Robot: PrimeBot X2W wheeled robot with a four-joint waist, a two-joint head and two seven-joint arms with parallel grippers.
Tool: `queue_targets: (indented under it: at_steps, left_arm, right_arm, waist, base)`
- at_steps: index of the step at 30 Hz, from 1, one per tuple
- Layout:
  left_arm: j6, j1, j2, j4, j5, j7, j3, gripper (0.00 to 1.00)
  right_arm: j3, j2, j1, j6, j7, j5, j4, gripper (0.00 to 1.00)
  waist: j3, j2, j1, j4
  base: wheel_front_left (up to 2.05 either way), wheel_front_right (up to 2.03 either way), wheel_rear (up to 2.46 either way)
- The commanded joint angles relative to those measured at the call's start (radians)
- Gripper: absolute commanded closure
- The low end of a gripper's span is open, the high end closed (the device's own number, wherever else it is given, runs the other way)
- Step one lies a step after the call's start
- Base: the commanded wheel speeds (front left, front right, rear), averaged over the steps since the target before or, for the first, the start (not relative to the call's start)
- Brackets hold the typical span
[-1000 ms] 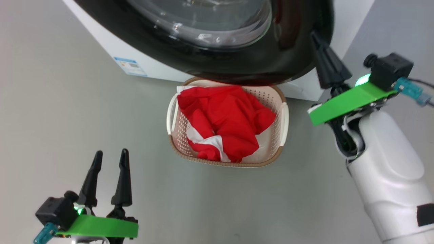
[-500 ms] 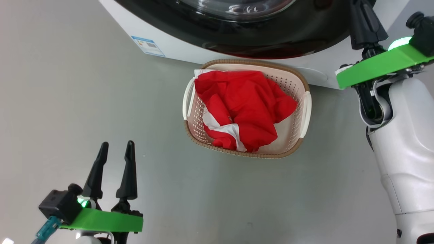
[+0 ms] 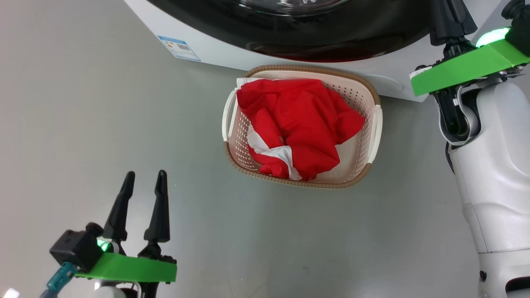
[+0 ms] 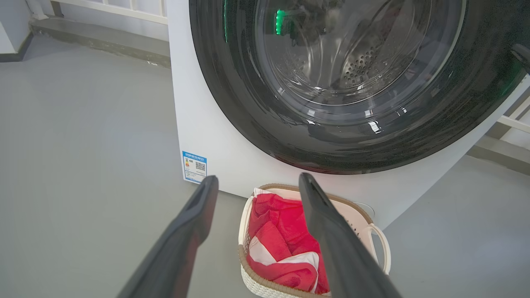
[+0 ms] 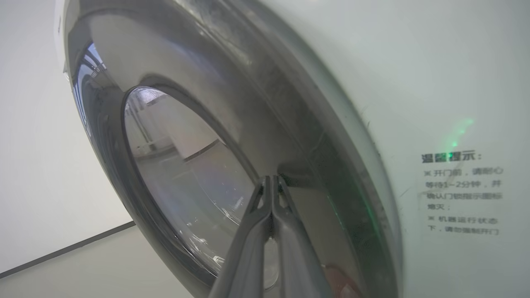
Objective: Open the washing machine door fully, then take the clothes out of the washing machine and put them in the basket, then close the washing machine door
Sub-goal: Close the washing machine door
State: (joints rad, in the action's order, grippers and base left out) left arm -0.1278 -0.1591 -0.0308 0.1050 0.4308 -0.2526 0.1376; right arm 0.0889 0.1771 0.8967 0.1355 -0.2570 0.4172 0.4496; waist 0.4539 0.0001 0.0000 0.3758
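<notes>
The washing machine door (image 4: 232,103), with its glossy black rim and clear glass bowl, lies flush against the white washing machine (image 4: 207,124). My right gripper (image 5: 271,178) is shut with nothing in it, its tips touching the black rim of the door (image 5: 207,103). In the head view its fingers (image 3: 451,20) rise at the door's (image 3: 331,37) right side. The red and white clothes (image 3: 302,120) fill the basket (image 3: 298,184), which stands on the floor just before the machine. My left gripper (image 3: 145,174) hovers open and empty at the lower left, well clear of the basket.
Grey floor spreads around the basket. A blue label sticker (image 3: 179,47) sits low on the machine's front, and a round cap (image 3: 387,85) sits beside the basket. My white right forearm (image 3: 492,186) stands to the basket's right. A ledge (image 4: 103,41) runs behind the machine.
The head camera has moved, so the whole picture shifted. The door's rim no longer overlaps the basket's far edge. The right gripper stays shut at the rim and the left stays open.
</notes>
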Motion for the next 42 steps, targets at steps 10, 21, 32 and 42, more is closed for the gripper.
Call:
queue_targets:
  at_steps: [10,21,32,42]
  left_arm:
    - [-0.003,-0.005,-0.019,-0.005,-0.032,-0.009,-0.035,0.0]
    - [-0.003,0.024,-0.022,0.025,-0.051,-0.009,-0.04,0.0]
    - [-0.003,0.053,-0.07,0.051,-0.05,-0.009,-0.054,0.0]
    - [-0.003,0.085,-0.09,0.051,-0.045,-0.009,-0.107,0.0]
  right_arm:
    - [0.02,-0.035,0.009,-0.005,-0.005,-0.023,-0.024,1.0]
    - [0.11,-0.029,-0.109,-0.005,-0.005,0.012,-0.004,0.08]
    - [0.129,-0.01,-0.291,-0.005,-0.005,0.014,-0.003,0.0]
    - [0.131,-0.017,-0.404,-0.005,-0.005,0.01,-0.017,0.0]
  waist:
    - [-0.045,-0.0001,0.0,-0.023]
    - [-0.123,-0.0001,0.0,-0.062]
    - [-0.211,-0.0001,0.0,-0.134]
    - [-0.265,-0.0001,0.0,-0.235]
  base:
    - [0.0,0.0,0.0]
    - [0.0,0.0,0.0]
    - [0.0,0.0,0.0]
    - [0.0,0.0,0.0]
